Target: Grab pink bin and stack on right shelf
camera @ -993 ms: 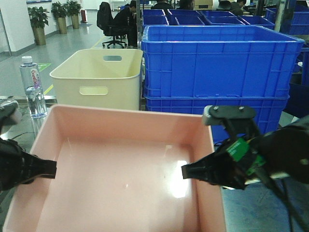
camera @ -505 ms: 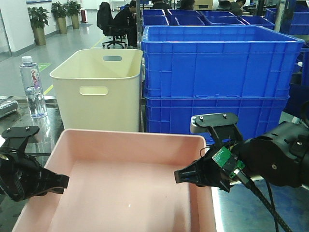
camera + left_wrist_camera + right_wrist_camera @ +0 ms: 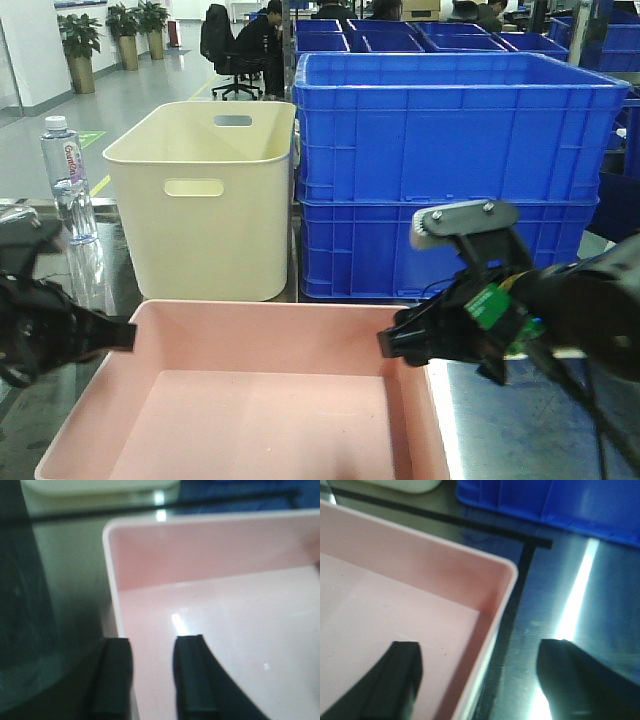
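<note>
This looks like a big work hall, with stacked blue crates (image 3: 455,170) at 1 o'clock and potted plants (image 3: 80,45) at 10 o'clock.

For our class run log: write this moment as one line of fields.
left hand: astride left wall of pink bin | right hand: open, astride right wall | bin: low, before cream bin | set down, being let go

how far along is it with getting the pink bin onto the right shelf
Done: both arms are at the pink bin, one on each side. In hand: the left gripper straddles its left wall closely, but a firm clamp is not confirmed; the right gripper straddles the right wall with jaws wide open. Left: only opening fully and drawing the arms away, as the bin is already set down.
</note>
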Robot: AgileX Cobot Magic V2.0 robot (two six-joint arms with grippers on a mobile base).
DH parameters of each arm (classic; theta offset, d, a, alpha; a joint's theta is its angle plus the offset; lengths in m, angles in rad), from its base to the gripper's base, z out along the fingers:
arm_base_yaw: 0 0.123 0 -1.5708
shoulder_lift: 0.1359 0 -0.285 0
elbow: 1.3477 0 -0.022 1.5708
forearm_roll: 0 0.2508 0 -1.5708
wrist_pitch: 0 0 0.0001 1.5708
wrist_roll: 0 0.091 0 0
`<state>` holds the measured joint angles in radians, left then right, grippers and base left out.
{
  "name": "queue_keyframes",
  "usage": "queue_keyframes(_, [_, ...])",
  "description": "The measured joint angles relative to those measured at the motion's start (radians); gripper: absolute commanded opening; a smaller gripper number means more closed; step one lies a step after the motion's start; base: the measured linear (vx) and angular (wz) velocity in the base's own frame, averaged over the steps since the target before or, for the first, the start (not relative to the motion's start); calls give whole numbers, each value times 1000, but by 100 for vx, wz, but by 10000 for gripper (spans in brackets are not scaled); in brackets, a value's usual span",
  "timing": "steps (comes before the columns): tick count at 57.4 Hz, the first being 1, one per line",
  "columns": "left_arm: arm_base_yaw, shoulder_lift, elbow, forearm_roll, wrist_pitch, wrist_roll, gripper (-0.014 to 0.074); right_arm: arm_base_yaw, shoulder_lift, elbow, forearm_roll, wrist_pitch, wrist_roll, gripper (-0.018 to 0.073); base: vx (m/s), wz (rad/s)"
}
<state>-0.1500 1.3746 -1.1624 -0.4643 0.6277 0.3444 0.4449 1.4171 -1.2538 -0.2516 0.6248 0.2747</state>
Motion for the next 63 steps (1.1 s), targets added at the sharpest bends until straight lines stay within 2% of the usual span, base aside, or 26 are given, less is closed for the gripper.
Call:
queue_keyframes(4, [0,-65,0,0,1,32,0,0,-50,0,-32,38,0,164,0,0])
queue_keyframes(8, [0,-142,6,0,2,78,-10,0,-103,0,-60,89,-2,-7,0,0])
queue_keyframes(9, [0,-158,11,-1,0,88,-10,0,-114,0,-64,98,-4,-17,0,0])
queue_keyframes(13, [0,-243,55,-10,-8,131,-9,0,-173,17,-78,115,-9,-14,0,0])
queue_keyframes(18, [0,-361,177,-13,-26,176,-8,0,-256,106,-83,63,-10,-14,0,0])
queue_keyframes(29, [0,-673,553,-24,-88,202,-6,0,-539,486,-84,-242,-10,-13,0,0])
queue_keyframes(38, [0,-947,753,-41,-139,202,-5,0,-716,777,-93,-432,-9,-11,0,0])
queue_keyframes(44, [0,-1057,807,-49,-196,202,-5,0,-752,890,-96,-535,-9,-11,0,0])
queue_keyframes(51, [0,-1123,815,-56,-256,202,-5,0,-757,927,-97,-625,-8,-11,0,0])
queue_keyframes(63, [0,-1133,815,-59,-264,202,-5,0,-757,928,-99,-648,-8,-11,0,0])
